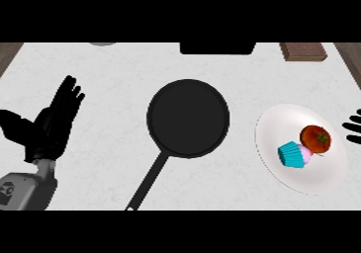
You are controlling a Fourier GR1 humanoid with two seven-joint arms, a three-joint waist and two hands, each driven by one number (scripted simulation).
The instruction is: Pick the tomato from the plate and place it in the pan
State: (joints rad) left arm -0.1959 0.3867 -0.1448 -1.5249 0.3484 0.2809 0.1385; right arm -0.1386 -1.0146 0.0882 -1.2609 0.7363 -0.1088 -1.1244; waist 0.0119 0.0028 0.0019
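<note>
Right hand (pixel 356 127) shows only its fingers at the view's edge, spread straight and holding nothing, just beside the plate's rim. I judge it is placed there to start the pick, with nothing lifted yet. My left hand (pixel 55 123) rests open at the far side, fingers up, well apart from the work.

Between the two hands runs the counter (pixel 103 74), pale and faintly marbled, flat and matte.

On it, the pan (pixel 188 118) lies about midway between the hands, beyond the plate as seen from the right hand. It is round, shallow and dull black, with nothing in it. Its thin handle (pixel 146 183) slants back toward the left forearm, away from the right hand's likely path to the pan.

The plate (pixel 285 123) sits nearest the right hand, smooth, white and glossy, with a low rim.

On the plate, a cupcake (pixel 293 154) lies tipped over in a ribbed teal wrapper with a pink top. It is on the tomato's far side from the right hand, right against it as far as I can tell.

The tomato (pixel 316 138) sits on the half of the plate nearer the right fingers. It is round, red and shiny with a dark stalk. I expect it to roll easily, and any nudge would push it into the cupcake.
</note>
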